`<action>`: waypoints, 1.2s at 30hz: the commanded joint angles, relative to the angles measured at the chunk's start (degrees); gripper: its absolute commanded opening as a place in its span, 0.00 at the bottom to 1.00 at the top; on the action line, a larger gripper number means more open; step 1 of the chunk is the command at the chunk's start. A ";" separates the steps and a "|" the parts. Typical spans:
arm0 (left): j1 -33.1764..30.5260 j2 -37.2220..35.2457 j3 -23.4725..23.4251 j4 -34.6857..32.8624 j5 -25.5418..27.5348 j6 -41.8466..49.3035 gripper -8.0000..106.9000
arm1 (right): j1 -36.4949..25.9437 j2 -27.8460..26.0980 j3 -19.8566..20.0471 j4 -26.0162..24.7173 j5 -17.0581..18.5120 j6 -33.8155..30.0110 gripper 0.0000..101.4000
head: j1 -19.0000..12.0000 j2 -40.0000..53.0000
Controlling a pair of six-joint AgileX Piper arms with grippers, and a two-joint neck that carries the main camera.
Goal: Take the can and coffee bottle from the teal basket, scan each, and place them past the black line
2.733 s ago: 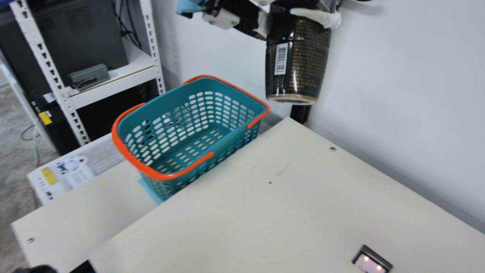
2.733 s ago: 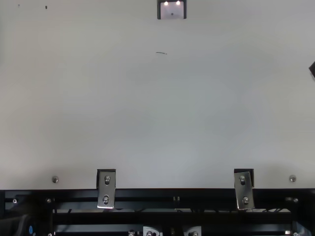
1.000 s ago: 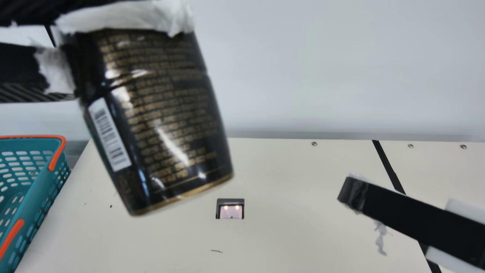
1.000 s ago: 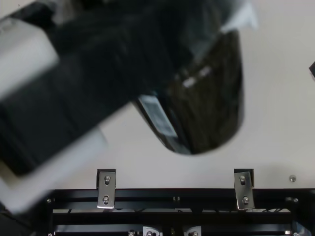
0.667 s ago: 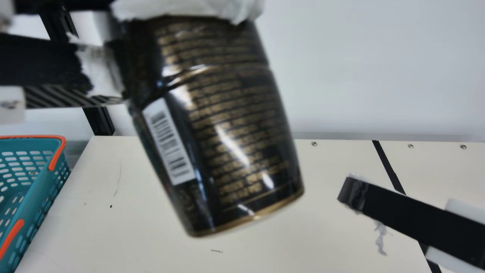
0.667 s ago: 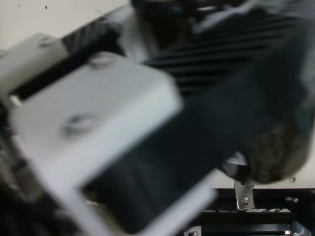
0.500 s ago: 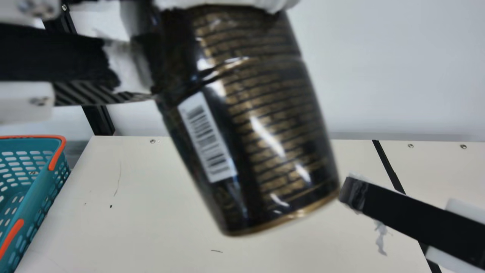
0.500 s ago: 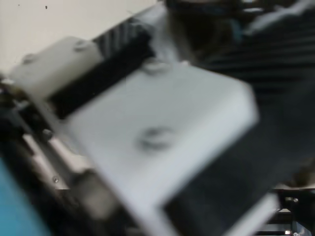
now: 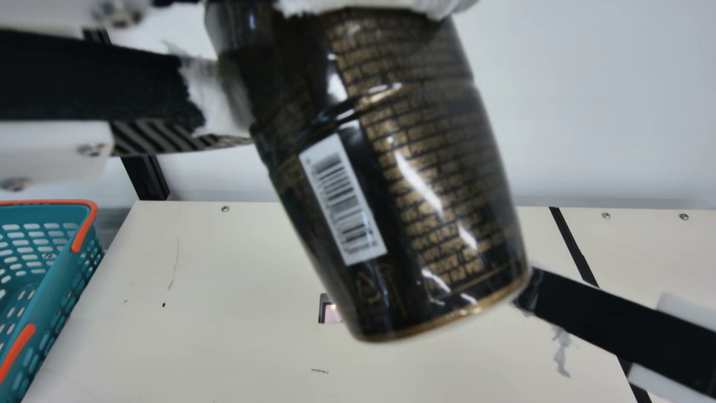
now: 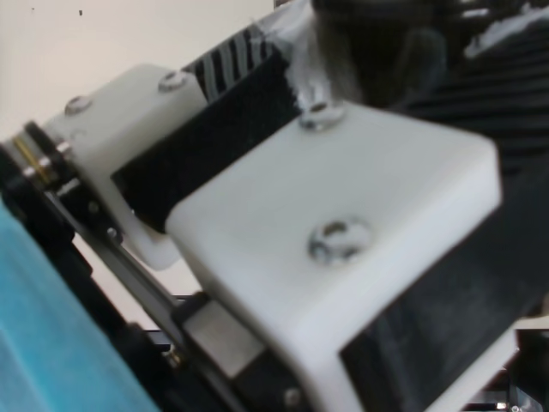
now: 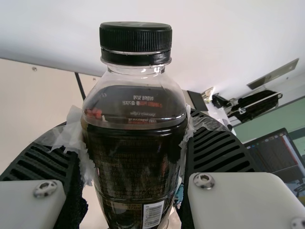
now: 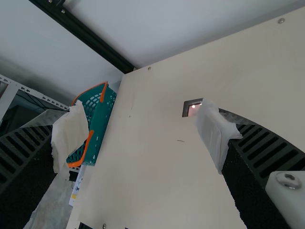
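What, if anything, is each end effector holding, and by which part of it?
The left end effector grips the dark, rounded, black-capped plastic coffee bottle by both sides of its upper body, below the shoulder. The right end effector holds nothing.

My neck and right wrist views share basket (image 9: 60, 294) and scanner (image 9: 331, 314); my left wrist's faces the bottle (image 11: 136, 157) closely; top looks steeply down.

From my camera I see a cream table (image 9: 235, 341), a black line (image 9: 572, 240) running across it and a small lit scanner (image 12: 192, 109) on its top.
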 commanded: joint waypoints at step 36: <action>34.81 0.55 26.76 -48.82 -6.78 39.27 0.16 | 0.00 0.00 0.00 0.00 0.00 0.00 1.00 | -1.54 -0.12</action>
